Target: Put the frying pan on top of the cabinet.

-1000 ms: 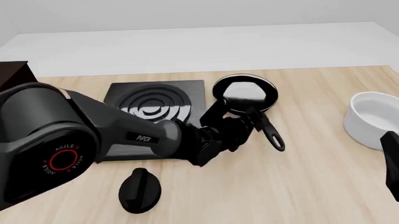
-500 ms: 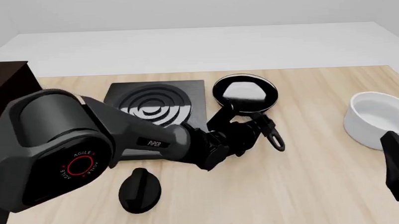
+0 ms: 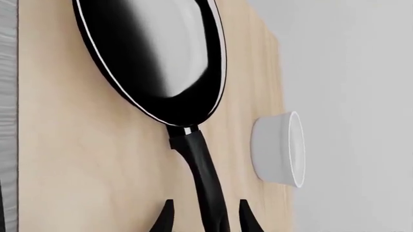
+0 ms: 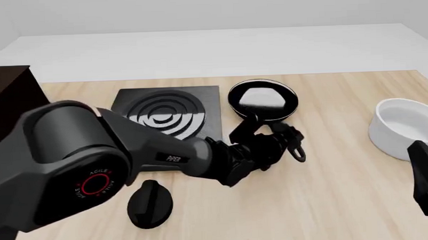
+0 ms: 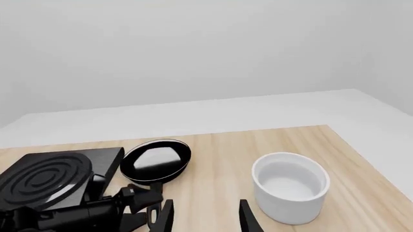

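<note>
Pan first: we see the small round glossy black frying pan (image 4: 263, 100) resting flat on the light wooden table (image 4: 331, 201), just to the right of the flat square black stove plate with concentric rings (image 4: 169, 113). Its long thin black handle (image 4: 284, 134) runs toward us, ending in a loop hole. Our left gripper (image 4: 277, 136) sits at that handle; in the left wrist view the handle (image 3: 203, 183) passes between the 2 fingertips (image 3: 163, 220), with a visible gap on each side, so the jaws stand apart and grasp nothing. The pan's bowl (image 3: 154, 53) shows beyond them, with the round white ceramic bowl (image 3: 281, 150) further off.

We find the large dark brown wooden cabinet (image 4: 7, 103) at the far left edge of the front view, well apart from the pan. A black oval knob (image 4: 149, 204) lies near the stove plate's front edge. The white bowl (image 4: 405, 126) stands at the table's right side. Our right gripper (image 5: 205, 217) hangs above the table with its 2 fingers spread and nothing between them.
</note>
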You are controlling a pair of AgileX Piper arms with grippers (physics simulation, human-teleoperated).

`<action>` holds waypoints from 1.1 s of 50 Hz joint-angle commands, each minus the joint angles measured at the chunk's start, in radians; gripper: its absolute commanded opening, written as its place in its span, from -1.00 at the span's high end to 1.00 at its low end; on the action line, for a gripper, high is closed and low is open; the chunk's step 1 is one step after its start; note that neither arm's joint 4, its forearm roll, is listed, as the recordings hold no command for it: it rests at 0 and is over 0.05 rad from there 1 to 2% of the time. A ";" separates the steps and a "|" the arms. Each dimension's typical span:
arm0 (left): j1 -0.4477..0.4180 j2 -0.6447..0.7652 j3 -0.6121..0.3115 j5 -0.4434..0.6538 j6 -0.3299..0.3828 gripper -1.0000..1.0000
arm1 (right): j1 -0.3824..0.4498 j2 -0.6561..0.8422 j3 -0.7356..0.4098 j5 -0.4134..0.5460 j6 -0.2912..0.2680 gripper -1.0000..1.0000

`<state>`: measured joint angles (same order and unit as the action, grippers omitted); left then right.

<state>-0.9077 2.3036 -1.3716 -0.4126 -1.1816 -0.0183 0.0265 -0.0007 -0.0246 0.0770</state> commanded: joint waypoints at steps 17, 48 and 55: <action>-0.007 0.060 -0.056 -0.001 -0.024 -1.00 | -0.004 0.012 0.000 -0.009 0.006 -1.00; -0.001 0.137 -0.118 0.007 -0.052 1.00 | -0.007 0.016 0.000 -0.014 0.013 -1.00; -0.003 0.127 -0.105 -0.009 -0.061 1.00 | -0.006 0.019 0.000 -0.017 0.011 -1.00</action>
<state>-0.9118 2.3703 -1.4747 -0.4063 -1.1710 -0.0244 0.0426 -0.0008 -0.0383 0.0885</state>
